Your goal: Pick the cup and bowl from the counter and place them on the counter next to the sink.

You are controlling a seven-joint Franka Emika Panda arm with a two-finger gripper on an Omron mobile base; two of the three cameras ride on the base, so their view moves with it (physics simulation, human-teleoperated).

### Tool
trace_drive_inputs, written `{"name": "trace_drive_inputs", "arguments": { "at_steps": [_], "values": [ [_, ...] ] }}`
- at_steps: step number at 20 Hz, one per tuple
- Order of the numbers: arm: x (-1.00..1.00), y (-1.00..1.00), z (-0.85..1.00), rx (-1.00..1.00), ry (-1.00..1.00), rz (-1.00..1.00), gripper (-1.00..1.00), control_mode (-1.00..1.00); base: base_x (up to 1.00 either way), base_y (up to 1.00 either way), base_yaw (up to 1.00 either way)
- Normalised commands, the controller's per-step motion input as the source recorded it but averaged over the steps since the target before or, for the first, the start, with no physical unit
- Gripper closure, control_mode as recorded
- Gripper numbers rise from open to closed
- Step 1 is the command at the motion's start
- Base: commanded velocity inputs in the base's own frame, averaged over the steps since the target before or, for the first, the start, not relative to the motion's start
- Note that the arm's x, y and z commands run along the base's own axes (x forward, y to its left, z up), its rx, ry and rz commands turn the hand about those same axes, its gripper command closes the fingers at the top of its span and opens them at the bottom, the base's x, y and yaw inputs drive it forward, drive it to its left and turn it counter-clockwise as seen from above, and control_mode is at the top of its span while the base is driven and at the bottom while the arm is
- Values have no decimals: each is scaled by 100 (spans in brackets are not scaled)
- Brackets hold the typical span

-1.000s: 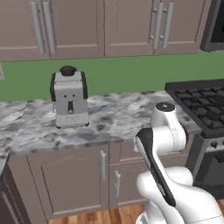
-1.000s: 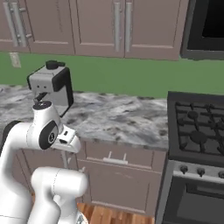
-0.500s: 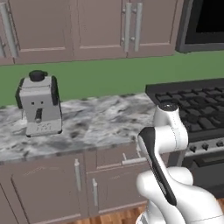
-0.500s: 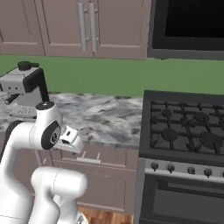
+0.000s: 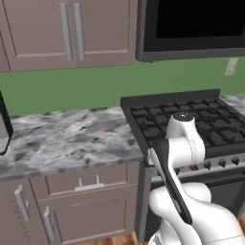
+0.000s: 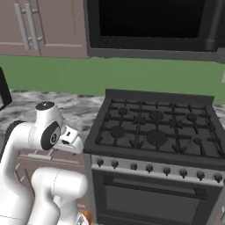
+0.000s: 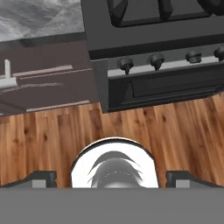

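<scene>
Gripper point(image 7: 111, 178): fingertips wide apart, nothing held, above wood floor point(image 7: 131, 127) before stove point(image 6: 154, 132). Counter point(image 5: 67, 139) abutting stove's left edge, front lip bare. Cup, bowl location cannot tell. Wall cabinets point(image 5: 72, 31) beyond.

A home kitchen, rendered. A black gas stove point(image 6: 154, 132) with burner grates, a knob row and an oven door fills the right of the right base view, under a dark microwave point(image 6: 149, 24). A marbled counter point(image 5: 62, 139) tops brown cabinets point(image 5: 72, 201) at the left base view's lower left. Green wall point(image 5: 95, 86), wood floor point(image 7: 131, 127).
</scene>
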Motion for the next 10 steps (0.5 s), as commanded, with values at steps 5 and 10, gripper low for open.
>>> {"name": "trace_drive_inputs", "arguments": {
  "at_steps": [5, 10],
  "values": [
    [0, 0, 0, 0, 0, 0, -100, 100, 0, -100, 0],
    [0, 0, 0, 0, 0, 0, -100, 100, 0, -100, 0]
  ]
}}
